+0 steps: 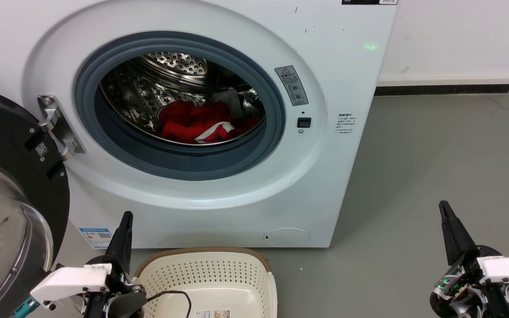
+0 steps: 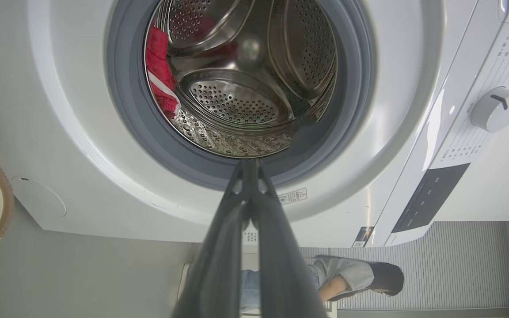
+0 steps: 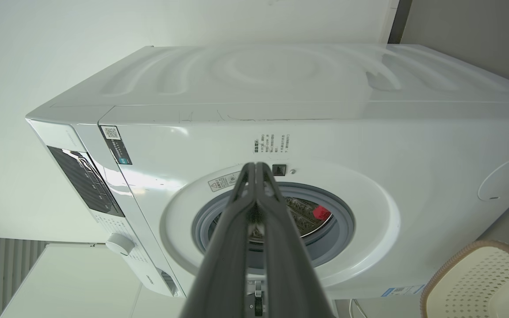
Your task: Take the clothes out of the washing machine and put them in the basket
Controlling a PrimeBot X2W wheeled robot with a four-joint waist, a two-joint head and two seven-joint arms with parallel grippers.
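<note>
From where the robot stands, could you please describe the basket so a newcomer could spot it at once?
Find the large white washing machine, its door swung open. On the grey floor just in front of its base sits the basket. Its cream perforated walls and brown rim set it apart from the smooth white machine.

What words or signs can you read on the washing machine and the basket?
No words can be read.
Grey sticker on the large white front-loading washing machine: warning triangle, words too small.
White sticker: too small.
Blue label: blurred.
Paper label in the cream perforated plastic basket: too small.
</note>
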